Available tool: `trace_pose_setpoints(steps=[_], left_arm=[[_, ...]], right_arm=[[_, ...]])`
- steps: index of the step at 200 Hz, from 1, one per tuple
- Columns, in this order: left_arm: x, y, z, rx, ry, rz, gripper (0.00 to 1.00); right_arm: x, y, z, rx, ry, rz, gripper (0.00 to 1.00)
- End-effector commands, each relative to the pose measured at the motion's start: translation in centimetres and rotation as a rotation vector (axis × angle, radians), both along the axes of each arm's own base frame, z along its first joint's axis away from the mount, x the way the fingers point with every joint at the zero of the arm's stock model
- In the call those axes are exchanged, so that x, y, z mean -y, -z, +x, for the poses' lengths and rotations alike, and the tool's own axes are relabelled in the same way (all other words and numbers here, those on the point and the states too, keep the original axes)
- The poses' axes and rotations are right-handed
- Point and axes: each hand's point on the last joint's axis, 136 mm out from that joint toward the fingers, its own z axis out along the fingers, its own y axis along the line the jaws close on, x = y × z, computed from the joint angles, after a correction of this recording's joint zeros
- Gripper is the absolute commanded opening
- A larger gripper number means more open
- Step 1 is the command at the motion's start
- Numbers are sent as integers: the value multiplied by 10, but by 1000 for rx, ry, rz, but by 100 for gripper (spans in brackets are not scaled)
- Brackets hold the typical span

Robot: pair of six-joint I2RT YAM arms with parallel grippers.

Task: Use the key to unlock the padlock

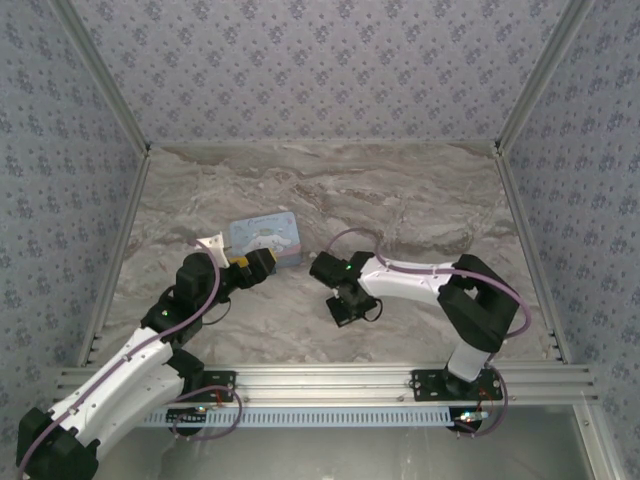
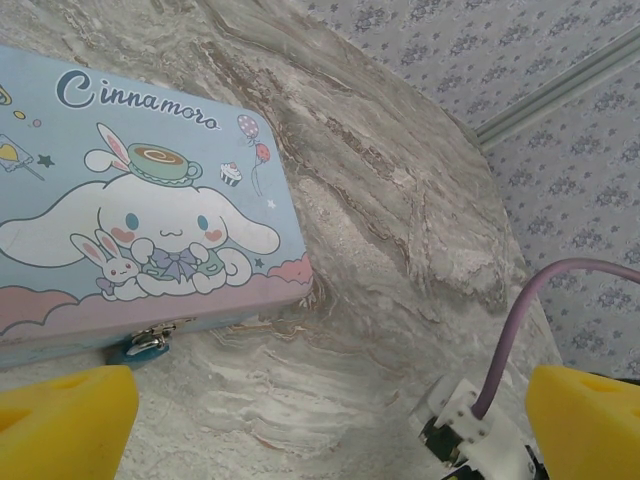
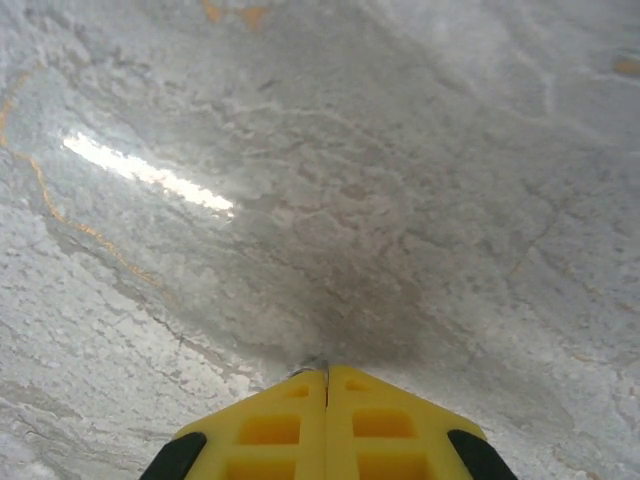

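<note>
The teal-blue padlock (image 2: 133, 347) hangs from the metal latch on the near side wall of the pastel-blue cartoon tin (image 2: 130, 210). My left gripper (image 2: 320, 445) stands open just in front of the tin (image 1: 264, 238); its yellow fingers (image 2: 60, 420) are spread wide over bare marble, and the padlock sits near the left one. My right gripper (image 3: 326, 375) is shut low over the table. A thin grey metal sliver, the key (image 3: 312, 366), pokes out at its closed tips. From above, the right gripper (image 1: 345, 305) lies right of the left gripper (image 1: 257, 268).
The marble table (image 1: 400, 210) is walled in by patterned panels and metal rails. The right arm's white link and purple cable (image 2: 505, 350) sit close to my left gripper's right finger. An aluminium rail (image 1: 330, 385) runs along the near edge.
</note>
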Motion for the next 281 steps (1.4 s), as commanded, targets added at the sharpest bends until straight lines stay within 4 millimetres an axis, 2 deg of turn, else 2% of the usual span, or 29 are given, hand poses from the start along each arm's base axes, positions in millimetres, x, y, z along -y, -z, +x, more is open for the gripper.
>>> trace_pose_setpoints(steps=[1,21,48,83,113,136,153,171,199,227,281], left_arm=[[3,-12,-1,55,27,3,99],[8,-21,-2,95,60,0,99],[19,-34,-5,159,131,-17,99],[40,-54,-12,226,256,-72,97],[66,-77,-19,289,396,-128,92],[87,-97,-25,344,495,-162,85],[103,-112,-30,382,562,-182,71],[117,-125,-32,415,604,-199,64],[135,-142,-33,441,653,-239,54],[151,-153,-34,441,686,-279,52],[178,-157,-37,417,731,-288,50]], right_arm=[[-4,-15,7,27,41,104,1],[-7,-29,17,48,80,223,1],[-14,-62,40,112,154,462,0],[-11,-125,73,250,227,790,0],[5,-185,98,401,270,1017,0],[15,-228,111,493,284,1164,0],[17,-253,113,524,278,1243,0],[16,-277,112,546,259,1312,0],[14,-297,104,537,240,1371,0],[13,-313,94,534,216,1415,0],[3,-328,76,519,166,1456,0]])
